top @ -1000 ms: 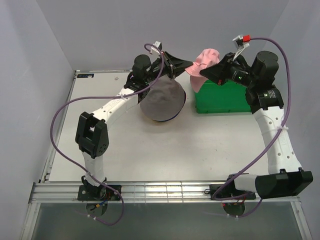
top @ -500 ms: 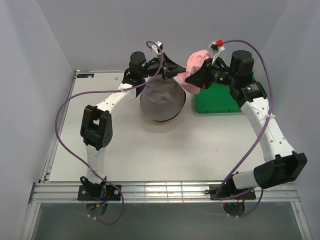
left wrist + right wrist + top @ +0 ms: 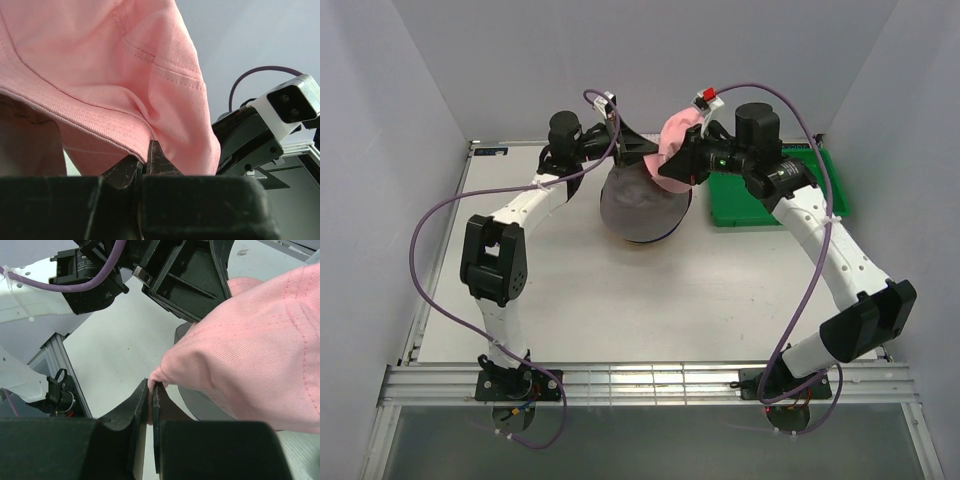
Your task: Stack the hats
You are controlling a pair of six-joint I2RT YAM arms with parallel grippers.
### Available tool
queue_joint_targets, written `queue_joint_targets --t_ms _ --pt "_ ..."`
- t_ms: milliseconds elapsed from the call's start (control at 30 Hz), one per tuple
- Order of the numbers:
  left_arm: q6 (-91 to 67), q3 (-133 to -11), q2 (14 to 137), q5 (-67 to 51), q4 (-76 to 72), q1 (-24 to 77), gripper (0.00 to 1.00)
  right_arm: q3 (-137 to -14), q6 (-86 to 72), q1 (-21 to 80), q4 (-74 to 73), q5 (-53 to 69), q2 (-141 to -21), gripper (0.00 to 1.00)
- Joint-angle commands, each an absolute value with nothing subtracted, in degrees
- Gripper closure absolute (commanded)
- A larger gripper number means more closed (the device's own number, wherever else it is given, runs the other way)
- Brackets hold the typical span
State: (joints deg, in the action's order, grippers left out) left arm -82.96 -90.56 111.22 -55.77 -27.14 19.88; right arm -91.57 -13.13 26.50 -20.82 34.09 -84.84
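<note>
Your left hand (image 3: pixel 148 152) & right hand (image 3: pixel 151 389) are both shut tight on the brim of the pink hat (image 3: pixel 673 148). It hangs at 12 o'clock of the table (image 3: pixel 620 300), over the grey hat (image 3: pixel 638 205). Prob. soft, light, floppy, so grab the brim edge.

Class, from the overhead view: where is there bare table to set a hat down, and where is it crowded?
Free: the table stretch between the left arm and right arm, in front of the grey hat. Crowded: the back middle, where the left gripper and right gripper hold the pink hat above the grey hat's far edge, beside the green bin.
</note>
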Motion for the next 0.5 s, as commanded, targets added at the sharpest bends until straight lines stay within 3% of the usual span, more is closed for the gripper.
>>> queue_joint_targets --t_ms 0,467 --pt "-81.39 -89.12 105.74 -54.14 -30.41 17.05 1.00 -95.18 -12.48 29.79 -23.82 34.81 -85.16 0.92" --pt "-82.26 -78.94 101.96 -57.74 -37.44 10.64 1.00 -99.05 -10.02 35.24 -28.39 28.83 -89.74 0.92"
